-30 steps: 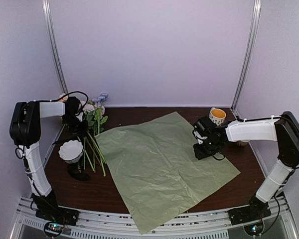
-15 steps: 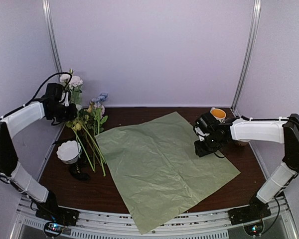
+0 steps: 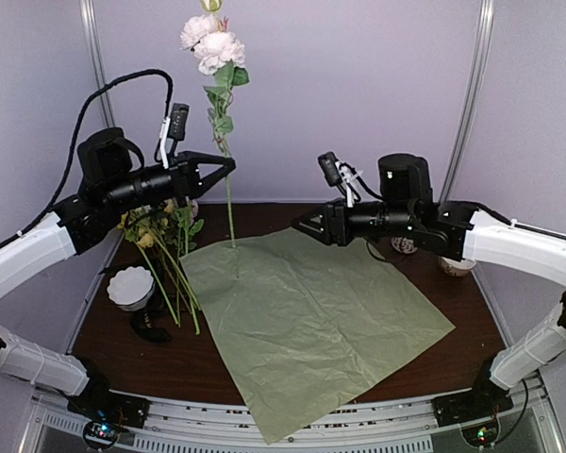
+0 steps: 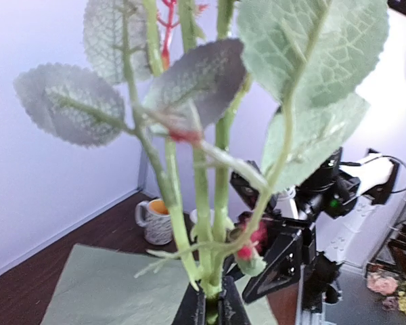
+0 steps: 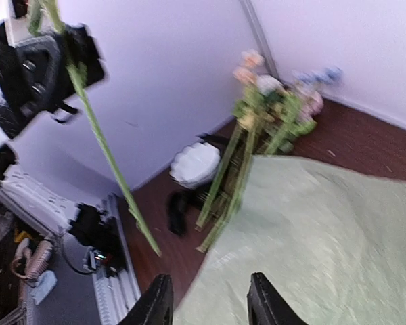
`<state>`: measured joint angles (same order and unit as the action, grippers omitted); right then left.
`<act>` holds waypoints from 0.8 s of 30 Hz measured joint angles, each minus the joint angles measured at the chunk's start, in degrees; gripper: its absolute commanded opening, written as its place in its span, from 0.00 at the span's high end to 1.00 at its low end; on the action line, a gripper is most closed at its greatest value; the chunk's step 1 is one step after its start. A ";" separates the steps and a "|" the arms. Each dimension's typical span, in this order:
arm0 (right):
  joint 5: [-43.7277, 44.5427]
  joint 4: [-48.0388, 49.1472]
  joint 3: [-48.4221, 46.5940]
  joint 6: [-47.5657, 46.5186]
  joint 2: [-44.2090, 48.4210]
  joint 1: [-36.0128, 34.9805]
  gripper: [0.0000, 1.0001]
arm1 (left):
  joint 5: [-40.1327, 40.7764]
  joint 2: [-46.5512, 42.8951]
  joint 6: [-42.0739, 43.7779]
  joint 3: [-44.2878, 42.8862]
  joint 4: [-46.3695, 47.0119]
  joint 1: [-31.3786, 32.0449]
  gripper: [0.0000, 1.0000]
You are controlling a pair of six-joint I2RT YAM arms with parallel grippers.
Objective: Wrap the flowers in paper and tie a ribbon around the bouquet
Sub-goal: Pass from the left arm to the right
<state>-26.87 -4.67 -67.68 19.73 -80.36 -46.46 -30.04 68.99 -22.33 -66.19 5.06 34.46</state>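
The flowers (image 3: 177,229) lie in a loose bunch at the far left of the worktop (image 3: 184,363), blossoms toward the back wall and green stems running forward beside the left edge of the paper (image 3: 311,311). Just left of the stems sits a white scalloped bowl (image 3: 134,286), and in front of it lies the dark bundle of the ribbon (image 3: 149,330).

One sprig (image 3: 214,52) is apart from the bunch. It stands nearly upright in the air, its white blossoms high against the back wall and its cut end hanging by the paper's far left edge; whether it touches the sheet cannot be told. The left end effector (image 3: 224,166) is clenched on the sprig partway up the stem. In the left wrist view, the green stalks rise straight out of the closed tips (image 4: 208,306), with broad leaves fanning above.

The paper lies flat and crinkled across the middle of the worktop. Above its far corner, the right end effector (image 3: 302,225) points left toward the sprig, near it but not touching. Its fingers (image 5: 157,303) are spread and hold nothing. At the right rear stands a mug (image 4: 155,222), orange inside.
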 measured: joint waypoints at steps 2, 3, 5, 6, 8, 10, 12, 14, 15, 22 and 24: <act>-1.79 3.56 -3.93 0.22 -1.25 -3.37 0.51 | -2.95 1.09 -1.97 0.00 5.29 3.61 1.00; -2.64 5.70 -5.64 0.37 -1.88 -4.90 0.51 | -4.15 1.75 -3.02 0.00 7.74 4.76 1.00; -3.58 9.44 -7.65 0.68 -2.71 -6.99 0.50 | -6.12 3.30 -4.98 0.00 12.07 6.29 1.00; -3.80 10.82 -8.20 0.90 -3.02 -7.63 0.50 | -6.62 4.02 -5.68 -0.02 13.46 6.80 1.00; -3.80 12.81 -8.37 1.25 -3.50 -8.26 0.53 | -7.63 5.57 -6.95 -0.02 15.47 7.87 1.00; -3.74 13.88 -8.37 1.53 -4.11 -8.37 0.62 | -8.20 6.71 -7.65 -0.02 16.46 8.68 1.00; -3.52 14.56 -8.37 1.70 -4.83 -8.46 0.76 | -8.59 7.56 -8.22 -0.02 17.27 9.33 1.00; -3.08 14.67 -8.37 2.14 -5.49 -8.50 0.90 | -8.90 8.07 -8.79 -0.02 17.75 9.77 1.00; -2.95 14.75 -8.35 2.54 -5.75 -8.50 0.97 | -9.05 8.15 -8.90 -0.02 17.79 9.90 1.00; -0.44 15.39 -6.67 3.78 -5.14 -8.90 1.00 | -7.56 8.28 -8.96 -0.11 15.87 9.99 0.32; 2.05 14.21 -5.97 5.77 -4.92 -8.72 1.00 | -4.63 8.28 -8.07 -0.96 11.82 10.14 0.25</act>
<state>-24.82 9.54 -73.65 25.50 -85.27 -55.18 -34.68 77.28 -30.39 -67.16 16.88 44.60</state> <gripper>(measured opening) 0.039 0.400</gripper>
